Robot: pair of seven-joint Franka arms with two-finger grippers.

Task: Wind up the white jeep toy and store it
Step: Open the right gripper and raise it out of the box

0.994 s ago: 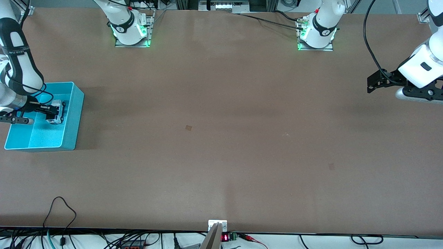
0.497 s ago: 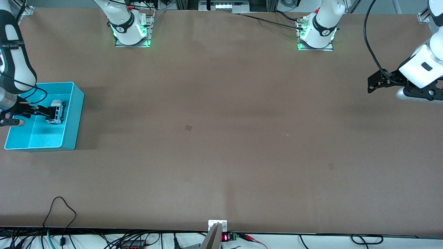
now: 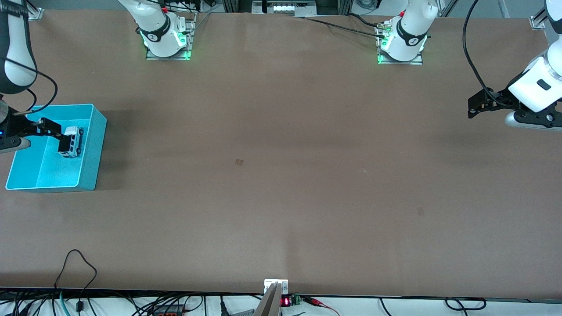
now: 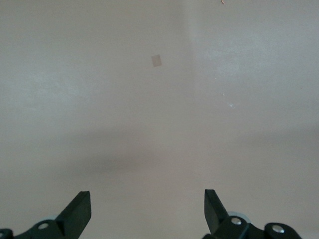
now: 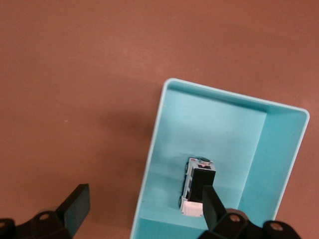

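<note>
The small boxy white jeep toy with its black roof panel and dark wheels (image 3: 70, 142) sits upright on the floor of the open turquoise plastic bin (image 3: 90, 169) at the right arm's end of the brown bench (image 3: 281, 175). It rests close to the bin wall that faces the middle of the bench, and nothing grips it, so the storing step looks done.

The right gripper (image 3: 52, 130) hangs over the bin, well above the toy, with its jaws spread wide and empty. In the right wrist view the right gripper (image 5: 142, 206) shows one black finger (image 5: 75, 206) over bare bench outside the bin and the other overlapping the toy's end; that wide spread suits a release, leaving room to lift away without dragging the jeep along. It has already risen clear of the bin rim, and the likely next move is farther away from the toy.

The left gripper (image 3: 476, 105) waits over the left arm's end of the bench, well apart from the bin. Its jaws are also wide and hold nothing; the left wrist view shows the left gripper (image 4: 144, 211) above bare bench only.
</note>
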